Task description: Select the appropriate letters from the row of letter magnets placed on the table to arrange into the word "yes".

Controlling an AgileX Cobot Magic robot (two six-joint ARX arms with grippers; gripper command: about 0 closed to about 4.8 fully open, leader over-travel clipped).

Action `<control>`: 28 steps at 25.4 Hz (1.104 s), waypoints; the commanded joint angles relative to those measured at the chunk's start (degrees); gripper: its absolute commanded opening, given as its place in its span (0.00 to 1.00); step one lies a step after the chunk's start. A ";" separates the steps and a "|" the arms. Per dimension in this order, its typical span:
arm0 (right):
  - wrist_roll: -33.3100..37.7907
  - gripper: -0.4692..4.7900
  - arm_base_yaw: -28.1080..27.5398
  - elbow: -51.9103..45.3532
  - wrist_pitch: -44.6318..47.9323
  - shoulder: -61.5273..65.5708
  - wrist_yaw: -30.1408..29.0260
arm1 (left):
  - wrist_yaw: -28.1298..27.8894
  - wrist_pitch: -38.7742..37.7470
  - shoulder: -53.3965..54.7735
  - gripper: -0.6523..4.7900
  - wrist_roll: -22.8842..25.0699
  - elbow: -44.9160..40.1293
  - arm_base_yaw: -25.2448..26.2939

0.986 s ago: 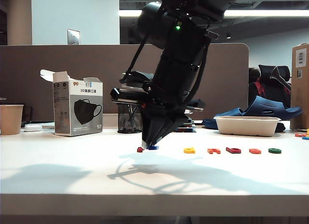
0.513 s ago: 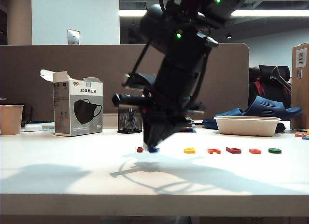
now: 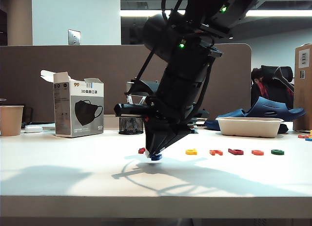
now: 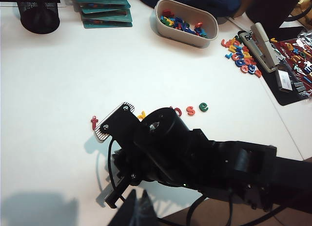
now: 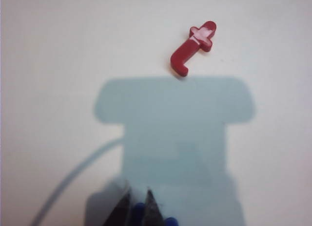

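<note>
The exterior view is showing the right gripper (image 3: 155, 155) pinching the blue letter (image 3: 156, 158) just above the table (image 3: 73, 177), beside the dark red letter (image 3: 141, 150); the left gripper is staying unseen.

I see bare table (image 3: 73, 172) in front of the letter row and to its left. My right gripper (image 3: 154, 155) pinches the blue letter beside the dark red letter (image 3: 141, 150).
</note>
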 commanded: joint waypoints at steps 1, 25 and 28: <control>0.28 0.09 0.04 0.15 1.31 -0.17 0.98 | 0.13 0.28 -0.11 0.11 0.04 0.15 0.00; 0.28 0.09 0.00 0.15 -1.11 -0.17 -0.72 | 0.26 0.31 -0.11 0.11 0.04 0.15 0.02; 0.28 0.09 0.00 0.15 -1.25 -0.17 -0.72 | 0.26 0.28 -0.11 0.11 0.04 0.15 0.00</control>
